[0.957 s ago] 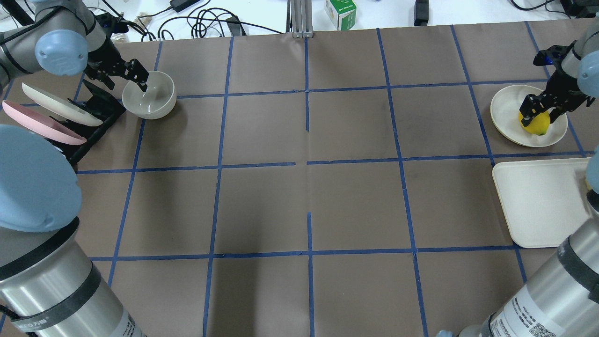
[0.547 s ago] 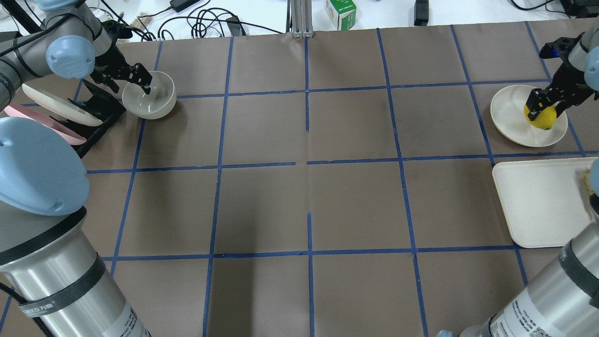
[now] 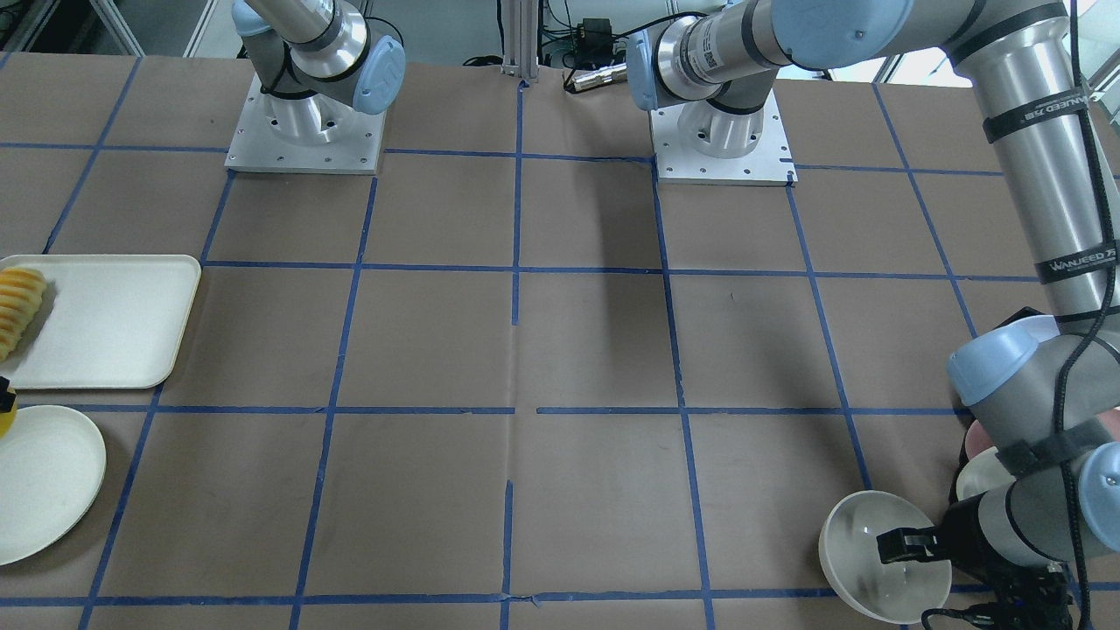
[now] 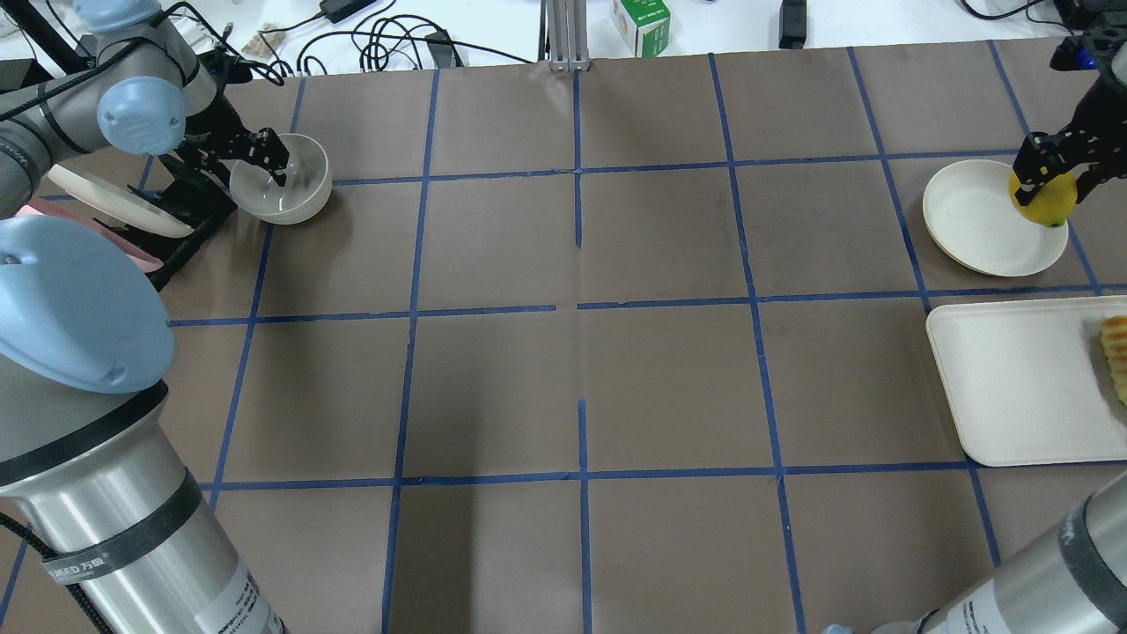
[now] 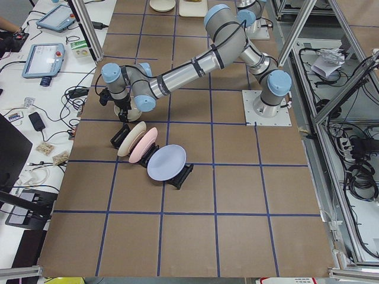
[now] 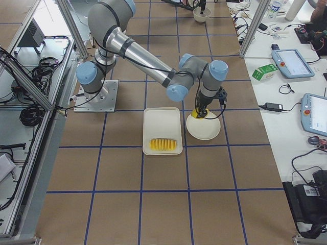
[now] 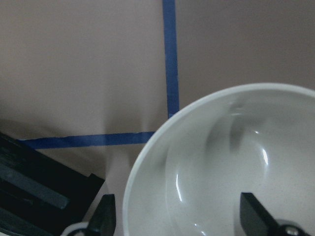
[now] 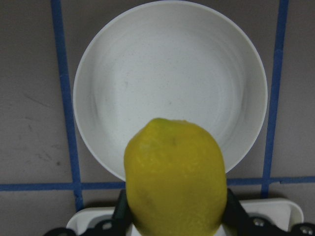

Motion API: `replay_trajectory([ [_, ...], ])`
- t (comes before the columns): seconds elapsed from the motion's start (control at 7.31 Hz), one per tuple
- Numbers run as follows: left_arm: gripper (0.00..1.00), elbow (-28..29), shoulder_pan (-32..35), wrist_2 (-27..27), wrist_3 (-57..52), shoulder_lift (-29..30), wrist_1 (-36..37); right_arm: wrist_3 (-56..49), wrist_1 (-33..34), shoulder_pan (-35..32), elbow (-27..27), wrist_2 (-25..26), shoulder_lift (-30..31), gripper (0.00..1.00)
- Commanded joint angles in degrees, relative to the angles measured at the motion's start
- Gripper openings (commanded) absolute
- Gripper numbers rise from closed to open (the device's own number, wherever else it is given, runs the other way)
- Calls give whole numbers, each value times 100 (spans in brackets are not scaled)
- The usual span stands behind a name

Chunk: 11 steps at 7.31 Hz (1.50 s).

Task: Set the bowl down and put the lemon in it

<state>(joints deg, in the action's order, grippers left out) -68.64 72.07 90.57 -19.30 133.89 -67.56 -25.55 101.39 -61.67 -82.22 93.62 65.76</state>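
The off-white bowl stands upright on the table beside the black plate rack, at the far left. My left gripper is open and straddles the bowl's near-left rim, with one finger inside and the other outside. The left wrist view shows the bowl with its rim between the spread fingers. My right gripper is shut on the yellow lemon and holds it above the far edge of a shallow cream plate. The right wrist view shows the lemon over that plate.
A black rack at the left holds a cream plate, a pink plate and a blue plate. A cream tray with sliced food lies at the right. A green box stands beyond the table's far edge.
My right gripper has lifted the lemon off the cream plate and carried it toward the plate's far right edge. My left gripper has shifted slightly at the bowl's rim; the bowl has not moved.
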Motion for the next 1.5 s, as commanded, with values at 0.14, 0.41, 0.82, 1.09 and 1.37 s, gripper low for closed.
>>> replay_trajectory([
  [0.14,0,0,-9,-48,14,-82,-64,1251,-1216,-852,66,-265,875,0],
  [0.41,0,0,0,-110,32,-161,-195,1806,-1376,-1424,66,-265,1166,0],
  [0.82,0,8,61,-136,163,-459,-782,1826,-1333,-1567,127,-292,1229,0],
  [1.09,0,-184,358,-1143,155,-872,-1547,2043,-1359,-1576,163,-788,1237,0],
  [1.37,0,-840,1270,-1173,991,-1310,-1357,2290,-1394,-1785,119,-776,1334,0],
])
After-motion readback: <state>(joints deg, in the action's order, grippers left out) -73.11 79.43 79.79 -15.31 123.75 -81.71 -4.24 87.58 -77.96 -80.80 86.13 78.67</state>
